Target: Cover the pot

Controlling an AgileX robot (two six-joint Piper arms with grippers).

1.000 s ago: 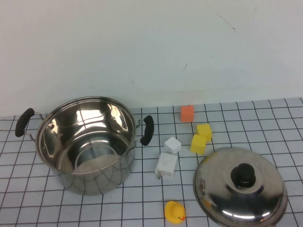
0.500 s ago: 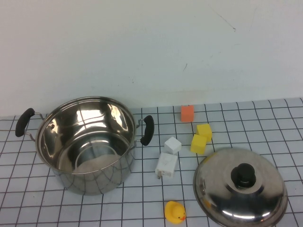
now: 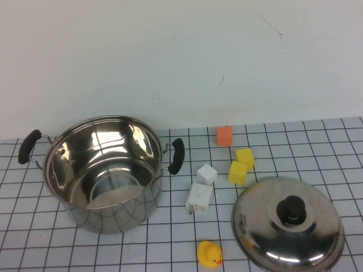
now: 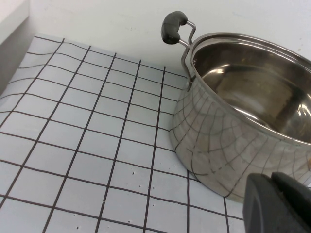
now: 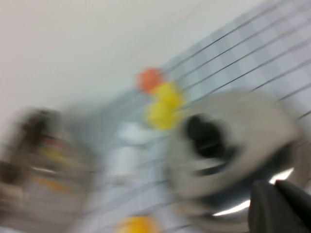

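Note:
The pot (image 3: 113,212), a large shiny steel stockpot with two black side handles, stands open and empty at the left of the table. The domed steel lid (image 3: 266,238) with a black knob (image 3: 291,209) lies flat on the table at the front right, apart from the pot. Neither gripper shows in the high view. My left gripper (image 4: 272,178) is shut and empty, held up in front of the pot, short of it. My right gripper (image 5: 274,185) is shut and empty, held up in front of the lid (image 5: 262,131), short of it; that view is blurred.
Between pot and lid lie two white blocks (image 3: 199,198), two yellow cubes (image 3: 240,165), an orange cube (image 3: 224,136) and a yellow rubber duck (image 3: 209,253). A white wall stands behind the gridded table (image 3: 317,147).

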